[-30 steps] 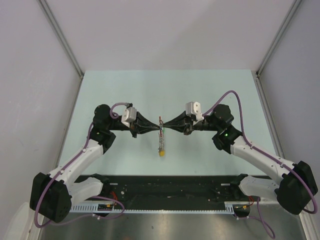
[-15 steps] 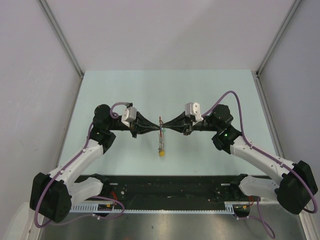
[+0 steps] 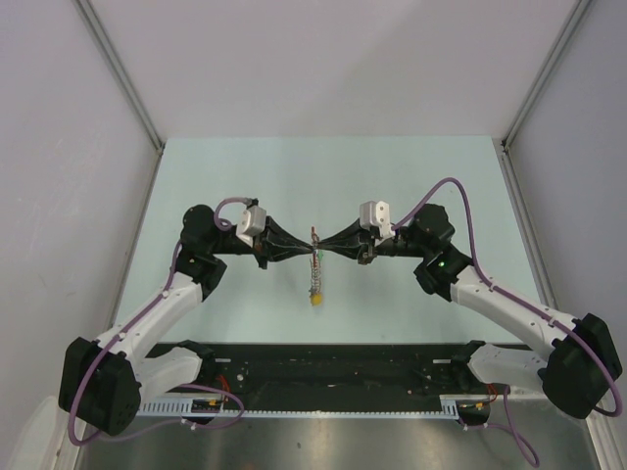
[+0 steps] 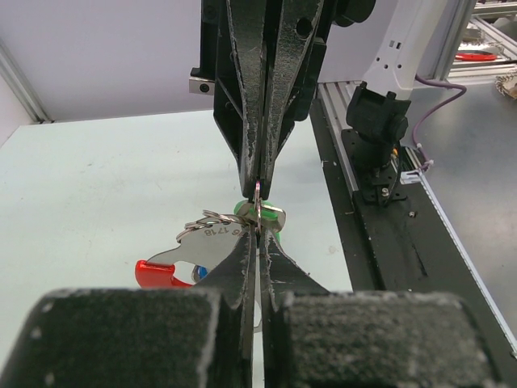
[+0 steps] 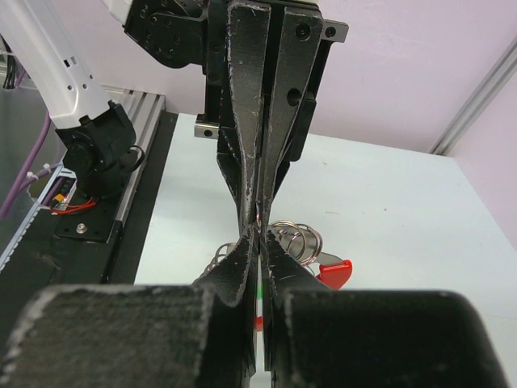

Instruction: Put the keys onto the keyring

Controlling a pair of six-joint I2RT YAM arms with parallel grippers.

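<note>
My left gripper (image 3: 310, 253) and right gripper (image 3: 321, 253) meet tip to tip over the middle of the table. The keyring (image 3: 314, 279) hangs between them, its yellow tag (image 3: 315, 298) lowest. In the left wrist view my left gripper (image 4: 257, 234) is shut on a thin ring of the keyring (image 4: 207, 241), whose red segment (image 4: 155, 273) lies to the left. The green key (image 4: 273, 215) sits at the right gripper's tips. A bit of the blue key (image 4: 201, 275) shows under the plate. In the right wrist view my right gripper (image 5: 258, 236) is shut, with wire rings (image 5: 296, 238) beside it.
The pale green table (image 3: 441, 176) has grey walls on three sides. A black rail (image 3: 333, 367) with the arm bases runs along the near edge. The right arm's base (image 4: 376, 129) stands at the right of the left wrist view.
Both grippers stay shut and tip to tip. The wrists and the hanging keyring have hardly moved.
</note>
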